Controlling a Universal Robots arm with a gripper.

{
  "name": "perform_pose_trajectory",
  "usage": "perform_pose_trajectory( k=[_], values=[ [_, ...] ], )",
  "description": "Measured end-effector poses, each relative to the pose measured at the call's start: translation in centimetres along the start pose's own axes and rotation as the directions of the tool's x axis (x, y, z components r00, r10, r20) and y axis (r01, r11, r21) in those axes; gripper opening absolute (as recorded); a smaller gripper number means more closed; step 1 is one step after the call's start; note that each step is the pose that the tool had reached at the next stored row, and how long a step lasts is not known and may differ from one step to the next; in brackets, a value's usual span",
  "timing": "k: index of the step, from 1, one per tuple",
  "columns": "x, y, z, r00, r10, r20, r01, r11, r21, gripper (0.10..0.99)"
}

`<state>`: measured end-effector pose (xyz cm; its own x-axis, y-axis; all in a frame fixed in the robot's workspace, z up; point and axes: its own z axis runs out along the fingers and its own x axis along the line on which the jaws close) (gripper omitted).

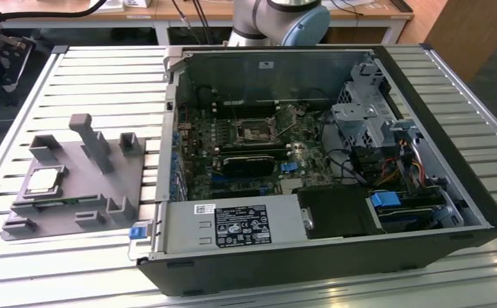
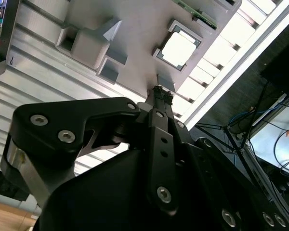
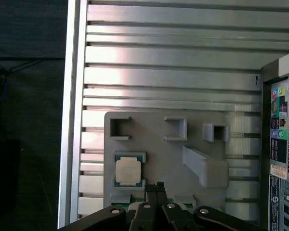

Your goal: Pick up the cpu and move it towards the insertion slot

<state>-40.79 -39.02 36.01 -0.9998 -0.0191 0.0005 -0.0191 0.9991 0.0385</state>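
1. Pressed together and pinching nothing: claw [image 3: 156, 186], poised above the grey tray [image 3: 154, 125] in the first wrist view, off to one side of the cpu [image 3: 128, 170] rather than over it.
2. Seated flat in a square recess of that tray, on the slatted table [image 1: 102, 70], right beside the open computer case [image 1: 317, 256]: the cpu, untouched.
3. Deep inside the case, on the motherboard: insertion slot [image 1: 252, 130], hemmed by cables and a drive cage [image 1: 360, 119].
4. Likely trouble: descending with tips closed, so striking the lid instead of straddling it; coming down off-centre, so catching the recess wall or tipping the chip.
5. Further risk: thin, smooth edges, hence a weak pinch and a drop while crossing the case wall.
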Motion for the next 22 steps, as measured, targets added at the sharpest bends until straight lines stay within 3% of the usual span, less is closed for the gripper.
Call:
perform_pose_trajectory(
  k=[22],
  values=[
    [0.65, -0.01, 0.66, 1.0, 0.0, 0.0, 0.0, 1.0, 0.0, 0.106]
  ],
)
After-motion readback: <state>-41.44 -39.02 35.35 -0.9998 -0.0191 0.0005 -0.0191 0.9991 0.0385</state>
